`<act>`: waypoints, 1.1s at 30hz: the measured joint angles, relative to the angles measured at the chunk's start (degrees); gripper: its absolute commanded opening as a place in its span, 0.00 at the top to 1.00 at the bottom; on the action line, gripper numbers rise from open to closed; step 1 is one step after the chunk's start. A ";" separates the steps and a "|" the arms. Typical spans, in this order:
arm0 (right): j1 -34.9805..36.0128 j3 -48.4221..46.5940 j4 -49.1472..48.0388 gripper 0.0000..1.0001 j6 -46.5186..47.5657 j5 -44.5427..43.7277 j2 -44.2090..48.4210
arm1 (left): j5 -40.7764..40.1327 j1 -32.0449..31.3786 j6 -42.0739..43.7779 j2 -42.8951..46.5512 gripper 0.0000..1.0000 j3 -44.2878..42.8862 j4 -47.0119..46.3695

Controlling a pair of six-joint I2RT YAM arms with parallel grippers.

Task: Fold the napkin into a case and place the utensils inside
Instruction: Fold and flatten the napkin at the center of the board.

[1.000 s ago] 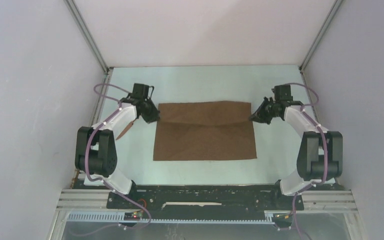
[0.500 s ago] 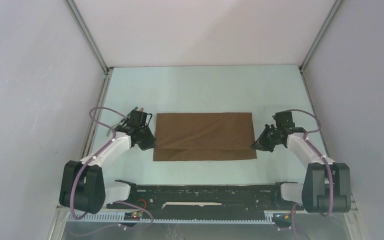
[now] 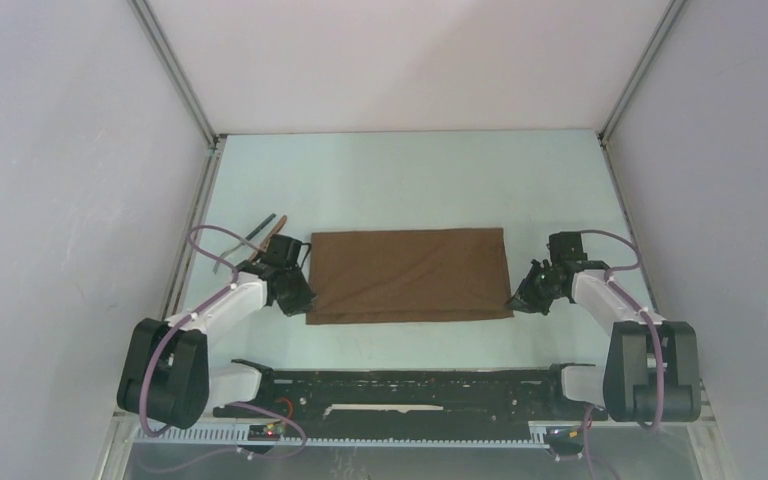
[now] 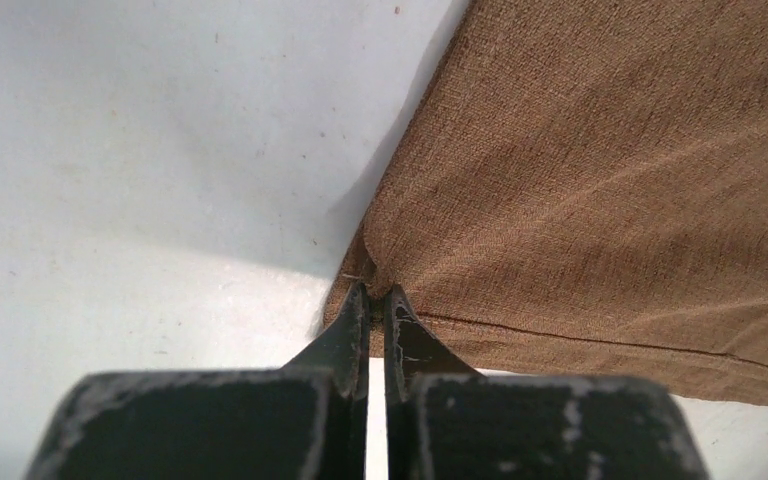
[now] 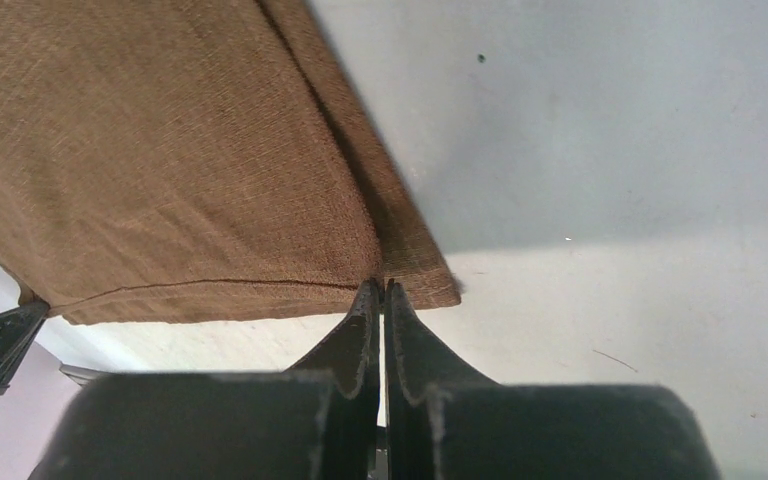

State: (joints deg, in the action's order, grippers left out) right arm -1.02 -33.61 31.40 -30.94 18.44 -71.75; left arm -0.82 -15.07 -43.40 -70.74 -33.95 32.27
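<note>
The dark brown napkin [image 3: 408,274] lies folded in half on the table, its upper layer drawn down over the lower one to the near edge. My left gripper [image 3: 302,303] is shut on the upper layer's near left corner; the left wrist view shows the cloth [image 4: 600,190] pinched between the fingertips [image 4: 376,293]. My right gripper [image 3: 516,301] is shut on the near right corner, seen in the right wrist view [image 5: 381,284] with the cloth [image 5: 160,150] in front. Two slim utensils [image 3: 260,232] lie on the table to the far left of the napkin. No case is formed.
The pale table [image 3: 410,180] is walled in on the left, right and far sides. A black rail [image 3: 410,385] with the arm bases runs along the near edge.
Both grippers have pulled the napkin's far edge toward the near edge, folding it in half. The left arm drew back and the utensils came into view.
</note>
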 measured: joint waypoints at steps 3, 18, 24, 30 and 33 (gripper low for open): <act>-0.13 0.57 0.11 1.00 -0.31 -0.35 -0.98 | -0.07 -0.57 -0.31 0.04 1.00 0.22 -0.02; -0.96 0.68 3.52 1.00 -2.82 -2.93 3.54 | -0.70 -2.27 -3.15 5.70 1.00 1.14 2.21; -1.01 0.68 3.04 1.00 -3.08 -3.61 -0.98 | -0.52 -3.34 -4.66 2.91 1.00 2.91 2.19; -1.16 0.66 2.60 1.00 -3.72 -3.58 -2.34 | -0.72 -3.45 -4.81 2.91 1.00 2.89 2.19; -1.18 0.68 2.67 1.00 -3.93 -3.58 -2.19 | -0.96 -3.52 -4.79 3.13 1.00 2.89 2.34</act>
State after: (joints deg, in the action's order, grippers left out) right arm -2.20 -32.93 34.06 -34.87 14.85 -73.93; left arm -1.78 -18.59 -48.18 -67.61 -31.07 34.61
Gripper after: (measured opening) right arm 0.008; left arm 0.016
